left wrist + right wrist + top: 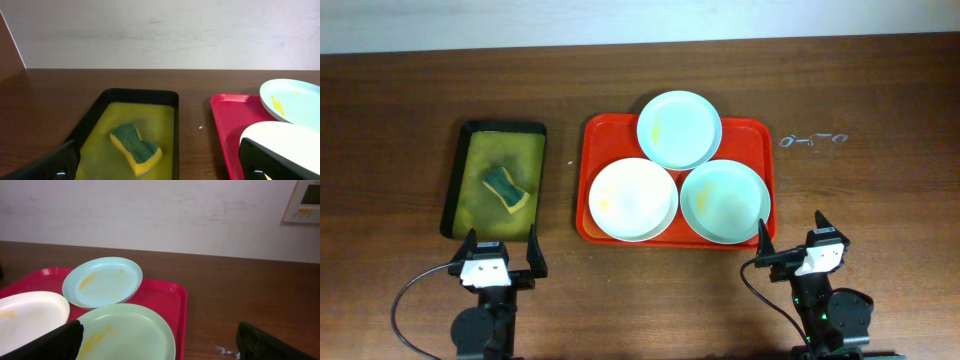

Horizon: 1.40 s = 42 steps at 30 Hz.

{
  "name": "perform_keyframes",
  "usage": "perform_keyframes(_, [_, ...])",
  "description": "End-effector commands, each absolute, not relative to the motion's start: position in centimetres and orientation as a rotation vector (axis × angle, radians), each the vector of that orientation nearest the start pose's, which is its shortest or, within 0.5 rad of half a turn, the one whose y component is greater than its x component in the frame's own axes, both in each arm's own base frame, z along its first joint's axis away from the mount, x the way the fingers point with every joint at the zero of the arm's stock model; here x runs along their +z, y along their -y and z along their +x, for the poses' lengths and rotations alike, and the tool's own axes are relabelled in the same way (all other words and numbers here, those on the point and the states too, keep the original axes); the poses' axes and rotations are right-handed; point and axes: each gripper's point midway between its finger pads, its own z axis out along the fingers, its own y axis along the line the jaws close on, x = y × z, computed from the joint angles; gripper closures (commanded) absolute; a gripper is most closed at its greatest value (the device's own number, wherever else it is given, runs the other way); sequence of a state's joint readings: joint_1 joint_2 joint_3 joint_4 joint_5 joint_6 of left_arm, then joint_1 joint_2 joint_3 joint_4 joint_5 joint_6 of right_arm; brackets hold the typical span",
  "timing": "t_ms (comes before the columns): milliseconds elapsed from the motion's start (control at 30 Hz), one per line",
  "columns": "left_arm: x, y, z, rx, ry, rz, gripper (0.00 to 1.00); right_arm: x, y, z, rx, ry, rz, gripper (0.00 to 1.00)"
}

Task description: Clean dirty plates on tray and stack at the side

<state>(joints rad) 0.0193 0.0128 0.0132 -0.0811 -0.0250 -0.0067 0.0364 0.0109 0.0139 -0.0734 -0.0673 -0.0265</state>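
Red plastic tray (pixel 605 135) at the middle of the counter (pixel 400 100), three plates crowded on it: white plate (pixel 632 199) front-left, one blue-green plate (pixel 724 203) front-right, the other blue-green plate (pixel 679 130) at the back, seemingly overhanging the rear rim. Rims touching or nearly so. None cleaned or stacked yet, judging by the yellow smears (pixel 92 278).

Both arms at the near edge of the counter: left jaws spread wide and empty, just short of the black tray (pixel 503 125); right jaws likewise spread and empty, near the red tray's front-right corner.

Probably light, stiff and hard, plastic or melamine by the look; slick where smeared, slicker once wet. Shallow, with little wall to pinch, so best taken at the rim, one finger above and one below, on an outer edge free of the neighbours. Rear one likely the easiest, thanks to its overhang. As for the sponge (pixel 506 188), soft and soaked, bound to drip.

From overhead: the whole layout, both arms, small pale marks (pixel 812 140) on the counter right of the tray; smears only faint. From the right wrist: smears plain on both blue-green plates, a trace on the white one, no sponge. From the left wrist: sponge close up, green scouring face over yellow foam, lying in shallow yellow-green liquid; only a slice of the tray and two plates.
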Motion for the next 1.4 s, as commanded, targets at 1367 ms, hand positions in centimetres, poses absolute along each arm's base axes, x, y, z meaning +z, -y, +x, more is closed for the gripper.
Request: perform_keyframes(1367, [13.2,-6.1,42.6,-0.091,-2.610,-0.631,0.01,15.7,-2.0,24.5,0.062,-1.641,-0.096,0.02])
